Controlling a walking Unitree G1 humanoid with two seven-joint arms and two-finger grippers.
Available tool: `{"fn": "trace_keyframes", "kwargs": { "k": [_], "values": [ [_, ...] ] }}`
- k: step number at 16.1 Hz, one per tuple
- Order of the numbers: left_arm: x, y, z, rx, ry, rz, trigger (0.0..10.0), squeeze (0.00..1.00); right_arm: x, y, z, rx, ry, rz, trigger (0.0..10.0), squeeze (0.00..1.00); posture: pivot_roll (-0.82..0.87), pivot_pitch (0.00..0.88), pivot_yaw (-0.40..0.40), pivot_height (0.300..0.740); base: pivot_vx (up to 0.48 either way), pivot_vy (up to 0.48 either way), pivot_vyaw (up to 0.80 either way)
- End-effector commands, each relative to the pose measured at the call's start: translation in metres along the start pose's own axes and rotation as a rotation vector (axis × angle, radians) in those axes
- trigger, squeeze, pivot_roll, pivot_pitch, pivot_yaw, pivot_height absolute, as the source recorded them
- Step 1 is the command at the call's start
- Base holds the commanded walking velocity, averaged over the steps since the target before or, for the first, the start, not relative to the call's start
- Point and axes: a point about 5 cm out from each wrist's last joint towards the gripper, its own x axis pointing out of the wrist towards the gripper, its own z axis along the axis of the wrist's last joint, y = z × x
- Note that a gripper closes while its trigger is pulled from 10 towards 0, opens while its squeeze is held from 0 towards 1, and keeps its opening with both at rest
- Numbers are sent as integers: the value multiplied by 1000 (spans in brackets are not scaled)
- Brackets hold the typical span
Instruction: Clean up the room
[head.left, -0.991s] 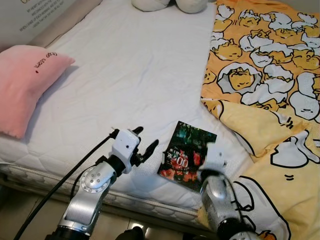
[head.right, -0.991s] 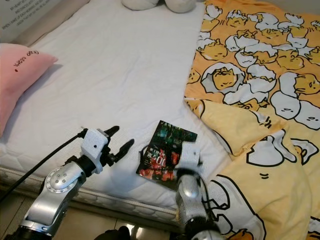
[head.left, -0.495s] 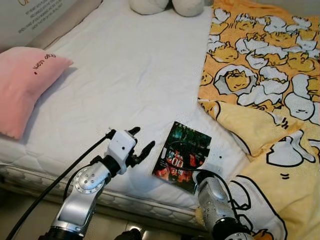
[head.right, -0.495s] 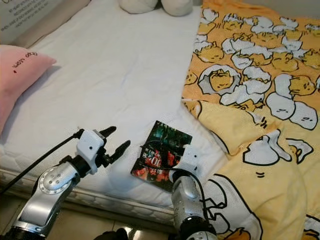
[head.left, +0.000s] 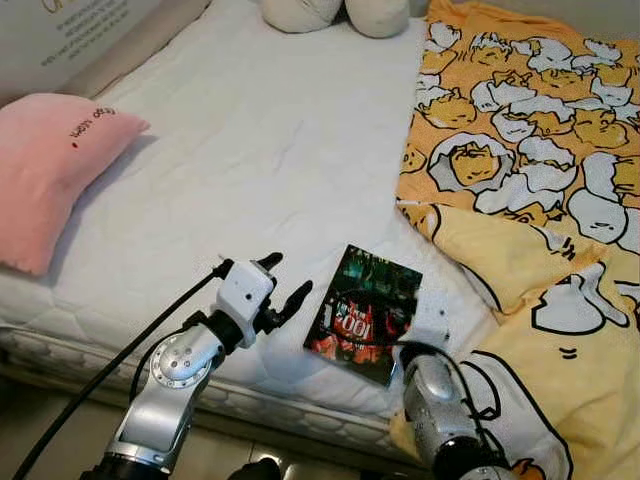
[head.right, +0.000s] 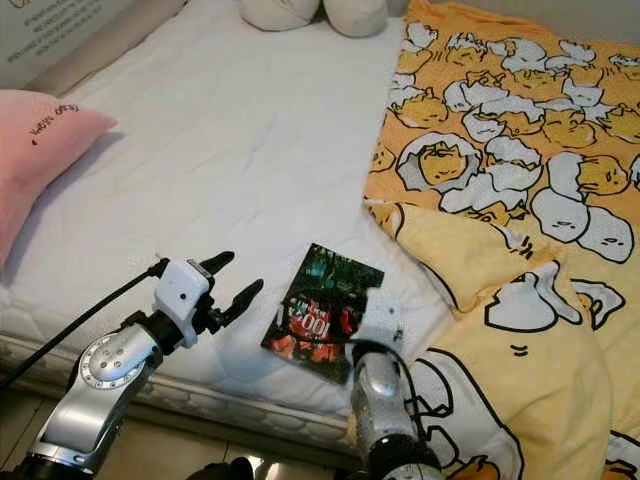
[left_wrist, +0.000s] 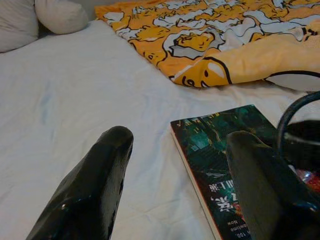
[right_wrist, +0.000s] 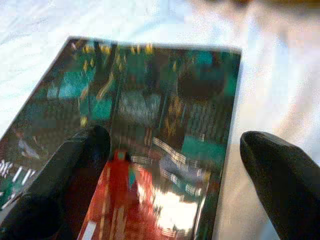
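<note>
A book (head.left: 365, 310) with a dark green and red cover lies flat on the white mattress (head.left: 250, 150), close to its front edge. My left gripper (head.left: 288, 273) hovers open just left of the book, its fingers (left_wrist: 100, 185) spread with nothing between them. My right gripper (right_wrist: 172, 137) reaches in from the front edge, open. Its two fingers (right_wrist: 60, 175) straddle the book's right edge. I cannot tell whether they touch it. The right arm's white wrist block (head.left: 430, 318) sits at the book's right corner.
A yellow blanket (head.left: 530, 150) with an egg print covers the bed's right side and hangs over the front edge. A pink pillow (head.left: 50, 170) lies at the left. Pale plush toys (head.left: 340, 12) sit at the far end. Floor (head.left: 40, 420) shows below the mattress edge.
The head view has swayed a little. Both grippers keep nearly the same places by the book, and the book lies where it was.
</note>
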Motion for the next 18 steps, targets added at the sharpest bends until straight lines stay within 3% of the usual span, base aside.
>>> {"fn": "trace_keyframes", "kwargs": {
  "k": [1,5,8,11,12,13,14,18],
  "values": [
    [-2,-4,-1,15,-2,-27,10000,0,-4,1,-11,41,53,-3,10000,0,271,181,-22,740,0,0,0],
    [-2,-1,-1,19,5,-16,10000,0,-3,13,-16,59,97,55,10000,0,275,181,-20,740,0,0,0],
    [-2,1,-2,23,7,-10,10000,0,-4,13,-27,219,200,39,10000,0,279,182,-18,740,0,0,0],
    [-2,2,-2,28,9,-7,10000,0,-5,15,-33,264,260,64,10000,0,278,177,-12,740,0,0,0],
    [-1,3,-2,29,10,-6,10000,0,-4,17,-33,254,271,74,8039,0,278,176,-11,740,0,0,0],
    [-1,3,-2,29,10,-5,10000,0,-3,17,-32,250,275,77,8039,0,278,174,-12,740,0,0,0],
    [-1,4,-2,30,10,-3,10000,0,-2,18,-30,257,277,85,0,0,276,172,-12,740,0,0,0],
    [2,4,-2,30,6,3,10000,0,3,25,-22,190,245,141,0,0,272,171,-16,740,0,0,0]
  ]
}}
